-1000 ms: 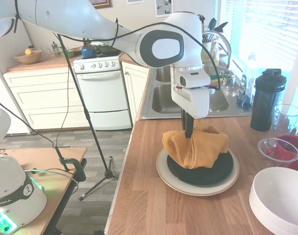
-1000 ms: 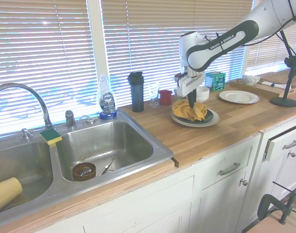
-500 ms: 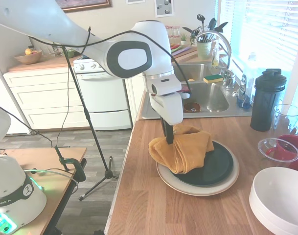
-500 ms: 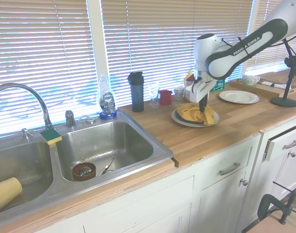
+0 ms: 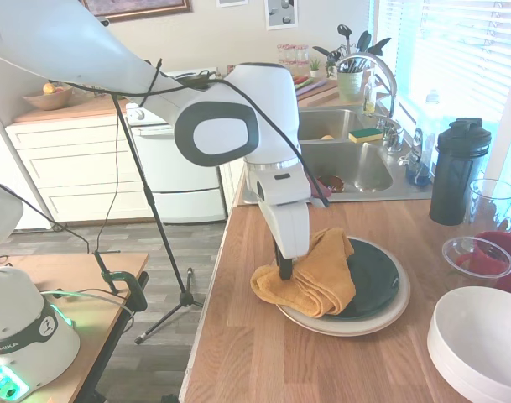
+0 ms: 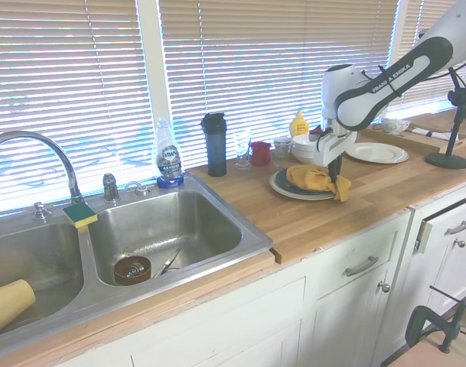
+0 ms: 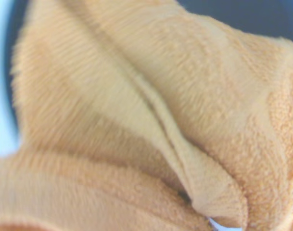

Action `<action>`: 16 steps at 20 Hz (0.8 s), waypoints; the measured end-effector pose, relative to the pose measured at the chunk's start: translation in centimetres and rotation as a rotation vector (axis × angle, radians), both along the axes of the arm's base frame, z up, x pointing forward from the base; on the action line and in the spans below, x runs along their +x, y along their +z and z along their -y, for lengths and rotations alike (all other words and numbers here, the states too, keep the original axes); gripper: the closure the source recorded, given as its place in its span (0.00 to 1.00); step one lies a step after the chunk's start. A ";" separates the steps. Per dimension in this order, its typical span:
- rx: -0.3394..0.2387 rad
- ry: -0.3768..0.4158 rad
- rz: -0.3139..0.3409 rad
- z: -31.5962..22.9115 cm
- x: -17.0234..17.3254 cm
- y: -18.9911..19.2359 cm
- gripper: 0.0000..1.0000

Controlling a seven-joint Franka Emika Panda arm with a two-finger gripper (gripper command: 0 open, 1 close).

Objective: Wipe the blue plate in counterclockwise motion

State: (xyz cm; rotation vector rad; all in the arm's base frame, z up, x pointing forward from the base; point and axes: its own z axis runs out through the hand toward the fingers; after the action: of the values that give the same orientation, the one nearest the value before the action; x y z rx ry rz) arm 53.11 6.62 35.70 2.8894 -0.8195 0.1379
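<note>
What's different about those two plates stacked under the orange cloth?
The blue plate is very dark, almost black, and glossy; the beige plate is pale cream. The blue plate is smaller and sits on top, so the beige plate shows only as a rim around it. The orange cloth covers part of the blue plate and hangs past the beige plate's edge. Both are round.

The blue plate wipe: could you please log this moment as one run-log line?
phase: wiping | gripper: shut on orange towel | towel: overhanging the blue plate at its counter-edge side | under plate: beige plate

Cloth [image 5: 310, 277] dragged to plate's [image 5: 377, 277] near edge.
</note>
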 end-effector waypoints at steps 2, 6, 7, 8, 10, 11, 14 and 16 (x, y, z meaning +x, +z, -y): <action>0.003 -0.012 -0.013 0.3 1.4 -0.2 1.00; -0.005 -0.022 -0.032 -0.2 4.3 1.0 1.00; -0.007 -0.023 -0.034 -0.6 5.0 1.5 1.00; -0.009 -0.023 -0.034 -1.1 5.6 2.1 1.00; -0.013 -0.020 -0.032 -2.5 6.4 3.2 1.00; -0.015 -0.016 -0.030 -3.3 6.6 3.7 1.00; -0.023 0.002 -0.019 -5.9 6.5 4.9 1.00; -0.024 0.011 -0.009 -6.6 6.2 5.8 1.00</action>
State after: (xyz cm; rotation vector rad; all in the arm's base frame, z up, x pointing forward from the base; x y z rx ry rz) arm 59.33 13.22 41.50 2.8701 -0.7950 0.1351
